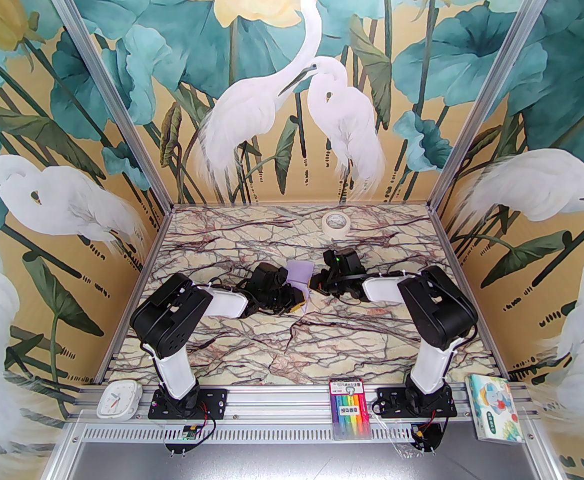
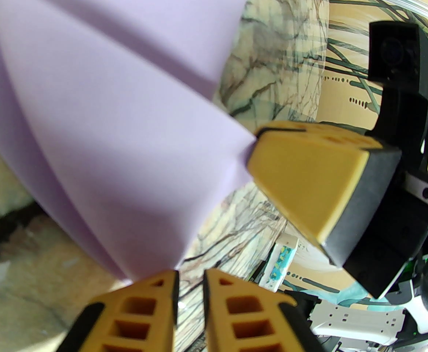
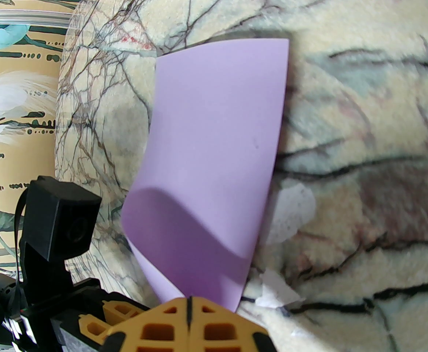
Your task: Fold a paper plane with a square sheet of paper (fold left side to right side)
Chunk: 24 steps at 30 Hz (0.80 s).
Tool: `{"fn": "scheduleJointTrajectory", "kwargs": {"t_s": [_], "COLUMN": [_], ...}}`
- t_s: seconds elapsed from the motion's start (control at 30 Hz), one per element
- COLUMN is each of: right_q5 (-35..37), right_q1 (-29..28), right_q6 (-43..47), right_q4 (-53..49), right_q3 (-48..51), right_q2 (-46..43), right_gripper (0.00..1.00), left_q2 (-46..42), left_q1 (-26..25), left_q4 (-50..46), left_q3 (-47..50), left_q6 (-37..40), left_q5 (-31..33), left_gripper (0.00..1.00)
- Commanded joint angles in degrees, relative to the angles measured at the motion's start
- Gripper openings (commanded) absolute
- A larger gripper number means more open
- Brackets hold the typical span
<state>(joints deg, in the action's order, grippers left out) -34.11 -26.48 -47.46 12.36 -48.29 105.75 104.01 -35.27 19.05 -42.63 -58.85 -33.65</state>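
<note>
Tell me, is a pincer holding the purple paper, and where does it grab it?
Yes. The right pincer is shut on the purple paper, pinching it at its near edge.

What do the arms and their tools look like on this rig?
The left arm and right arm have black joint housings and white links. The left tool and right tool have yellow lattice fingers with black pads; red-black cables at bases.

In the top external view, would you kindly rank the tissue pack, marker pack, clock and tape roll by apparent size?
1. tissue pack and marker pack, nearly alike
2. clock
3. tape roll, though farthest from the camera
</note>
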Motion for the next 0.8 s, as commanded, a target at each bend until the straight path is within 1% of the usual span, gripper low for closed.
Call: {"fn": "scheduleJointTrajectory", "kwargs": {"t_s": [0.0,0.77], "right_q5": [0.82,0.8], "right_q1": [0.51,0.78], "right_q6": [1.32,1.12], "right_q4": [-0.89,-0.62], "right_q3": [-1.34,-1.8], "right_q2": [1.29,2.48], "right_gripper": [0.0,0.0], "left_q2": [1.05,2.81], "left_q1": [-0.31,-1.11], "left_q4": [0.59,0.61], "left_q3": [-1.13,-2.32], "left_q6": [1.09,1.4], "left_q5": [-1.3,-2.61], "left_gripper": [0.18,0.18]}}
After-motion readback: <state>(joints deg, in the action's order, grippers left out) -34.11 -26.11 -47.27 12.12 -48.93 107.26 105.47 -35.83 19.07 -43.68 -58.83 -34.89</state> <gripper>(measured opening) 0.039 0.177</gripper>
